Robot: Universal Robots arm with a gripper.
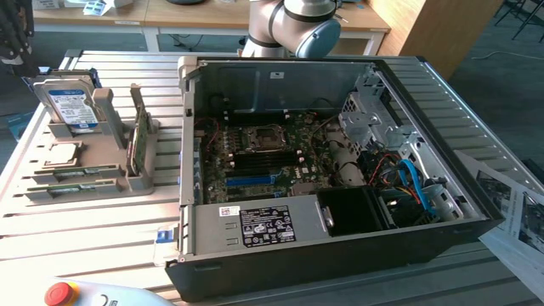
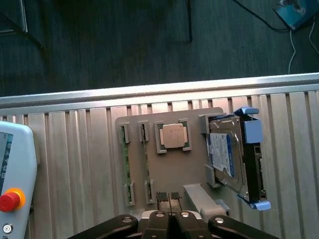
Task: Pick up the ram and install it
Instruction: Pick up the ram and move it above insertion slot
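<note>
Ribbed metal table [image 2: 75, 164], ram [image 2: 125, 159] in holder [image 2: 169, 172] — dark floor [image 2: 124, 45] beyond

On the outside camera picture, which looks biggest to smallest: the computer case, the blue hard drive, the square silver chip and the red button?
1. computer case
2. hard drive
3. silver chip and red button: they look about alike, and the button sits nearer the camera, so I won't rank these two.
</note>
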